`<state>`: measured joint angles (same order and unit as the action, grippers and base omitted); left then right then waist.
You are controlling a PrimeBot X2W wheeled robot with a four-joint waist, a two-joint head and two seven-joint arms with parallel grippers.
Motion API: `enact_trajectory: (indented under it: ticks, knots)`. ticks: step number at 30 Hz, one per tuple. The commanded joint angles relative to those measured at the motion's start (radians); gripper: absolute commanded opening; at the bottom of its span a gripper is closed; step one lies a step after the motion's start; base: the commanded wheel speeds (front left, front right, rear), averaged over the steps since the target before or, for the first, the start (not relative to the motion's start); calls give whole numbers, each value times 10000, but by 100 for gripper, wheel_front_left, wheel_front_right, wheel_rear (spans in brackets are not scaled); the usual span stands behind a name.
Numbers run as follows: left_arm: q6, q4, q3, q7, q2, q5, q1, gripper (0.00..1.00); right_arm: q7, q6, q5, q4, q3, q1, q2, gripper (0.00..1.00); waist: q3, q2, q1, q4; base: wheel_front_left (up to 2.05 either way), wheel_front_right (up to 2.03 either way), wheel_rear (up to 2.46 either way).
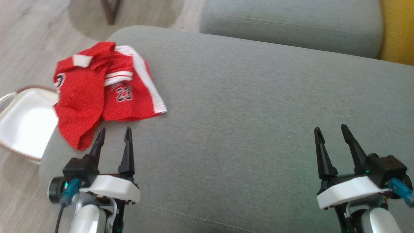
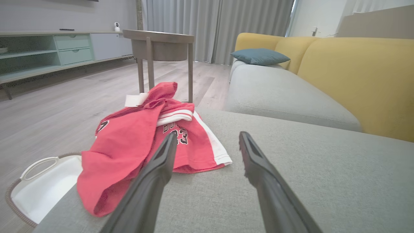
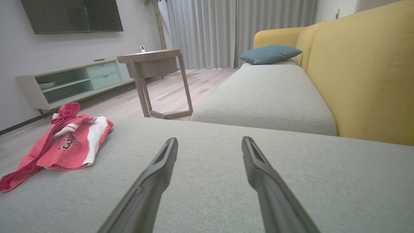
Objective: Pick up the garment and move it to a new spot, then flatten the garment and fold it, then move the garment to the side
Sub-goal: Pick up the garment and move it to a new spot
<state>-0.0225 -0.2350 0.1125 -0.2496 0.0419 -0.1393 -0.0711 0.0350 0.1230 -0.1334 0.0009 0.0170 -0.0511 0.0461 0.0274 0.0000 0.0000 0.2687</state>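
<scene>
Two claws gape wide and empty, left claw (image 1: pixel 115 129) and right claw (image 1: pixel 330 127), so pickup looks first: the left claw should reach the crumpled garment (image 1: pixel 97 87) at eleven o'clock.

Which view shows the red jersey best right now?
Head view: the whole red jersey lies in sight from above, crumpled near the cushion's left edge. Left wrist shows it close, partly behind a finger; right wrist shows it small, sidelong.
</scene>
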Motion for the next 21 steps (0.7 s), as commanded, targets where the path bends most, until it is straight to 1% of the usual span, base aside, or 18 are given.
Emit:
enact_trajectory:
  ticks: [1,6,9,21]
  knots:
    - [72,368,-403,-122,86,-14,-433,100,-4,77,-8,-420,280,457,43,100,82,0,0,358,0,0,0]
    - [106,460,-675,-122,104,27,-394,100,-68,77,15,-516,356,547,51,100,162,0,0,734,0,0,0]
    - [96,522,-784,-122,103,49,-377,100,-115,77,41,-574,342,566,51,100,189,0,0,850,0,0,0]
    - [95,621,-854,-122,92,97,-434,100,-278,77,-7,-781,361,602,180,100,427,0,0,878,0,0,0]
